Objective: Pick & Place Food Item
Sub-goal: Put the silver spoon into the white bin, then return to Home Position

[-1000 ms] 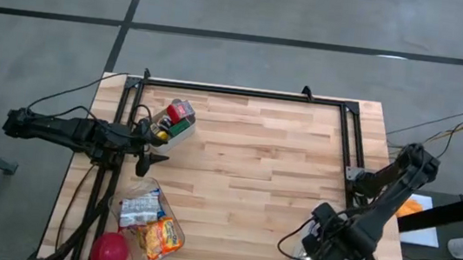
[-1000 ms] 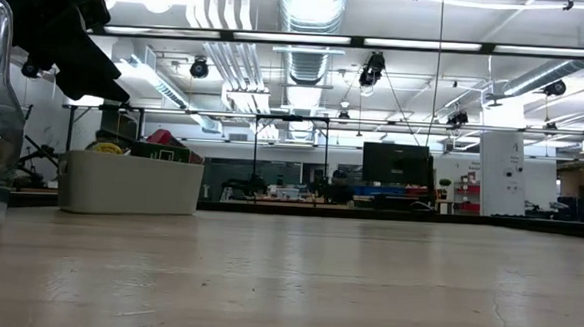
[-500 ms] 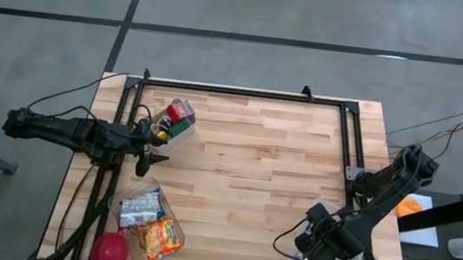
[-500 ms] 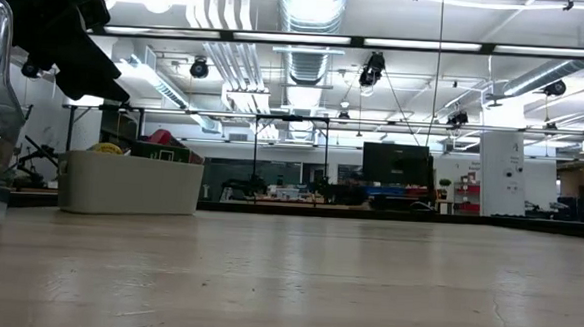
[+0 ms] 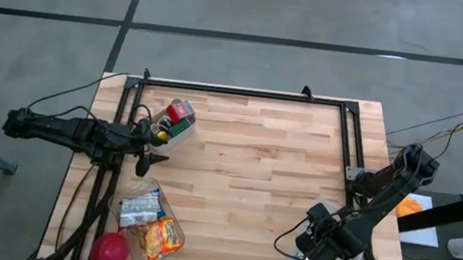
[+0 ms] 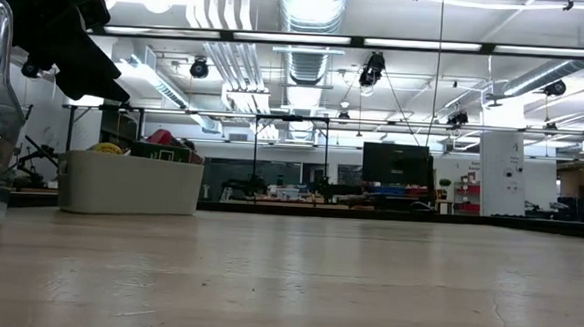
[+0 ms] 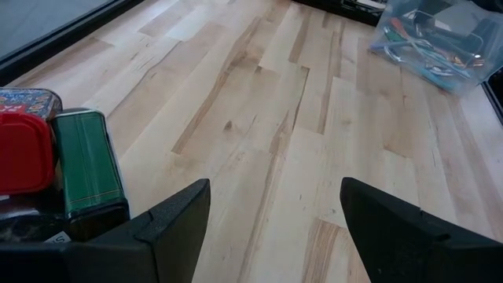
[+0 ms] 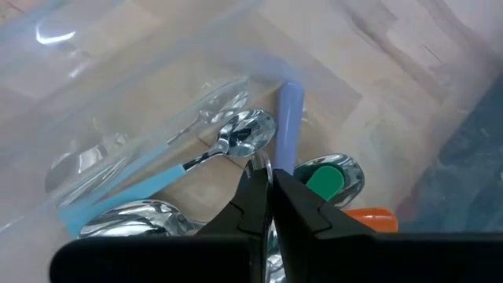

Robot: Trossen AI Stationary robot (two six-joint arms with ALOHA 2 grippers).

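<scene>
Picking up the food should be easy. The snack packs (image 5: 149, 224) look light, soft and crinkly, so I think you should pinch one by a top edge, not the slippery middle. They are bright orange, yellow and white, and they lie in a clear tub (image 5: 161, 190) at the lower left of the high view. Your left gripper (image 7: 275, 212) waits farther up that frame, near a green tin (image 7: 86, 169), jaws apart and empty. Your right gripper (image 8: 269, 196), at the lower right, has its jaws pressed together over spoons (image 8: 247, 134) in another tub, not food.
</scene>
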